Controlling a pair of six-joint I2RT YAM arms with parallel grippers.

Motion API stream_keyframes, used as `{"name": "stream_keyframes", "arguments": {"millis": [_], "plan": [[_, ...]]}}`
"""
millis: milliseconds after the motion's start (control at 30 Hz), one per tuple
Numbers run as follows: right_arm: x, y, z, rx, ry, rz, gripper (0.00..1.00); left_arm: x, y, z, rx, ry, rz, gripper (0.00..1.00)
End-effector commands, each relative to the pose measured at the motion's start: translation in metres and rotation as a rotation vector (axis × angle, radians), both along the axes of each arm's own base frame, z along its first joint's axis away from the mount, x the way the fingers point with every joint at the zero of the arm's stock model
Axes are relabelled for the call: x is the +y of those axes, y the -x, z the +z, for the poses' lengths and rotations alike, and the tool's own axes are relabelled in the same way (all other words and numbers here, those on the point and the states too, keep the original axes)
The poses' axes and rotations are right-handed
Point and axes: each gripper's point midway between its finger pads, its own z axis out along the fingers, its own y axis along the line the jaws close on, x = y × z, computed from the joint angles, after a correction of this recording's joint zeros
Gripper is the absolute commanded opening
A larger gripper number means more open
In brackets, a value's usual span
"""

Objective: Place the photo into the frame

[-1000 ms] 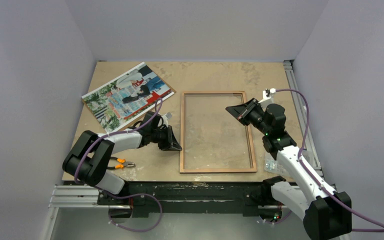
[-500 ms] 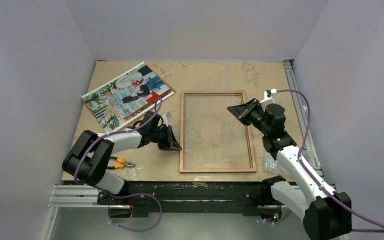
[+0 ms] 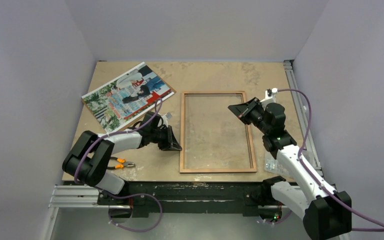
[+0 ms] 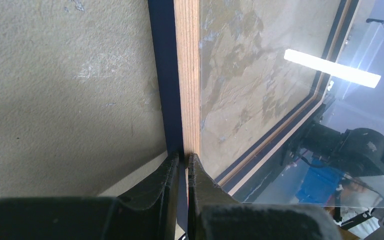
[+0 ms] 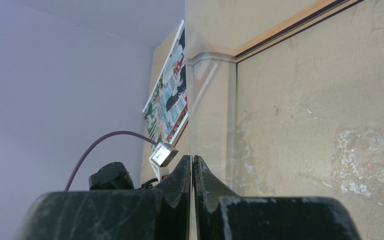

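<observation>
The photo (image 3: 127, 95) lies past the left claw (image 3: 176, 146), which pinches the side of the frame (image 3: 182, 125); the right claw (image 3: 233, 109) pinches its clear sheet (image 5: 212, 100).

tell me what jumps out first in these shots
The big frame lies wood-brown back up in mid-table. The left gripper pinches its left rail, and the right gripper is shut at its right side, seemingly on the clear pane. Next comes the colourful photo, lying at the far left corner, outside the frame.

No lettering can be read anywhere; print on the photo (image 3: 128, 96) is too small.
</observation>
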Motion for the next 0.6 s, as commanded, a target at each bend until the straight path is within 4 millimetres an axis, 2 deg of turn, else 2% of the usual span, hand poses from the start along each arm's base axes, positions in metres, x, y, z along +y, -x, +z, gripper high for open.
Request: {"name": "stream_keyframes", "arguments": {"millis": [0, 233, 467, 567], "plan": [[0.003, -0.012, 0.036, -0.11, -0.016, 0.012, 0.0, 0.024, 0.027, -0.038, 0.098, -0.144, 0.011, 0.01], [0.01, -0.016, 0.036, -0.103, -0.025, 0.044, 0.0, 0.024, 0.027, -0.038, 0.098, -0.144, 0.011, 0.01], [0.013, -0.012, 0.027, -0.061, -0.085, 0.047, 0.0, 0.024, 0.027, -0.039, 0.099, -0.144, 0.011, 0.01], [0.015, -0.011, 0.03, -0.06, -0.108, 0.059, 0.0, 0.025, 0.027, -0.039, 0.098, -0.145, 0.011, 0.01]]}}
